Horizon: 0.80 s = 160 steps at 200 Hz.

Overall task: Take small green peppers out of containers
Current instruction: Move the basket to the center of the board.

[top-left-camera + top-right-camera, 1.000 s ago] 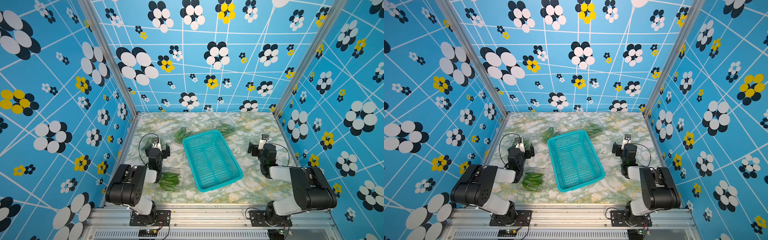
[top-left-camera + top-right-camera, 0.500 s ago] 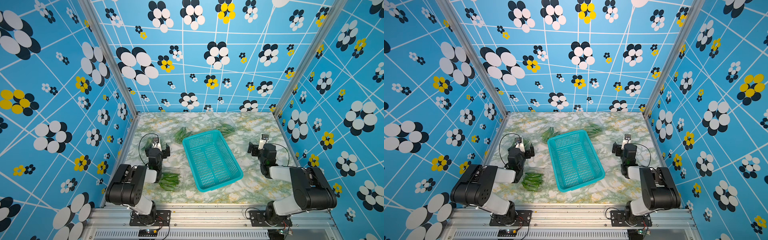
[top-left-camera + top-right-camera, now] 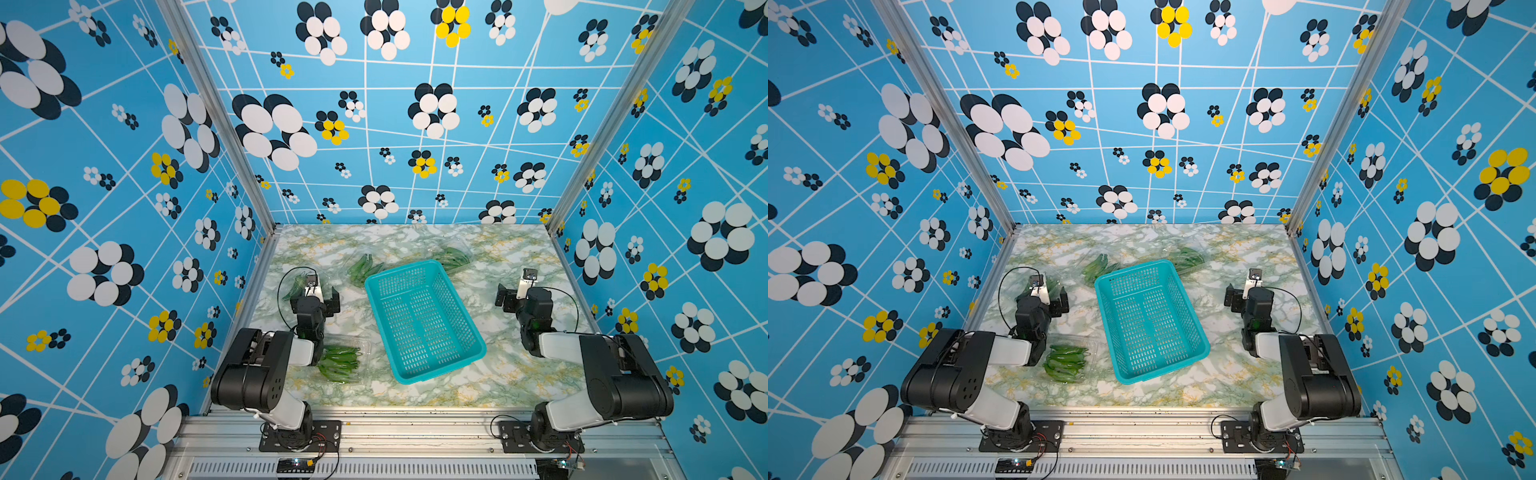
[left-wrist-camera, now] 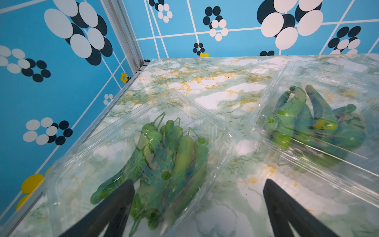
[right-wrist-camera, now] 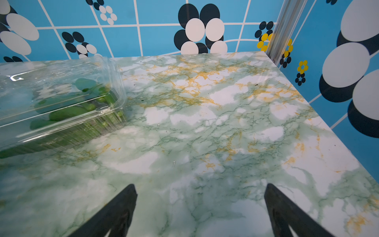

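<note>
Small green peppers lie sealed inside several clear clamshell containers on the marble table. One container (image 3: 341, 360) sits front left beside my left arm, and others lie at the back (image 3: 362, 266) (image 3: 455, 255). My left gripper (image 3: 318, 296) (image 4: 198, 184) is open and low over the table. A container (image 4: 92, 164) of peppers (image 4: 180, 151) lies just ahead of it, partly between the fingers, and a further container (image 4: 317, 123) lies beyond. My right gripper (image 3: 508, 297) (image 5: 200, 187) is open over bare marble. A container (image 5: 61, 102) with peppers lies ahead of it, off to one side.
An empty teal perforated basket (image 3: 424, 320) (image 3: 1150, 320) stands slanted in the middle of the table between the arms. Blue flowered walls close in the table on three sides, and an aluminium rail runs along the front edge.
</note>
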{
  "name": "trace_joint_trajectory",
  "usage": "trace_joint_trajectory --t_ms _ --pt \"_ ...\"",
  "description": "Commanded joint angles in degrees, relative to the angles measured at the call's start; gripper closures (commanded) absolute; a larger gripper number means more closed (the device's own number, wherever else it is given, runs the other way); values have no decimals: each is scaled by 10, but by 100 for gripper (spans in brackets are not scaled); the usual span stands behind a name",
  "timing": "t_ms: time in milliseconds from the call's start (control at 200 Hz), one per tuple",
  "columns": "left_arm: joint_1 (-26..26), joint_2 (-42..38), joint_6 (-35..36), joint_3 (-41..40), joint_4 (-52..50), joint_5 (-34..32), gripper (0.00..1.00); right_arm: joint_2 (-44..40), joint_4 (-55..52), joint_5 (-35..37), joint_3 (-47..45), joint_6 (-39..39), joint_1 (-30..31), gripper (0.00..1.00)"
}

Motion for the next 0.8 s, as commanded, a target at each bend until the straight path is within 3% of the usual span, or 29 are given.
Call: trace_joint_trajectory --t_ms 0,710,795 --pt "4 2 -6 10 -4 -5 0 3 -1 7 -4 -4 0 1" --pt "18 0 -16 15 -18 16 1 2 1 12 -4 -5 0 1" --pt "17 -1 -14 15 -18 18 0 -25 -77 17 30 -4 1 1"
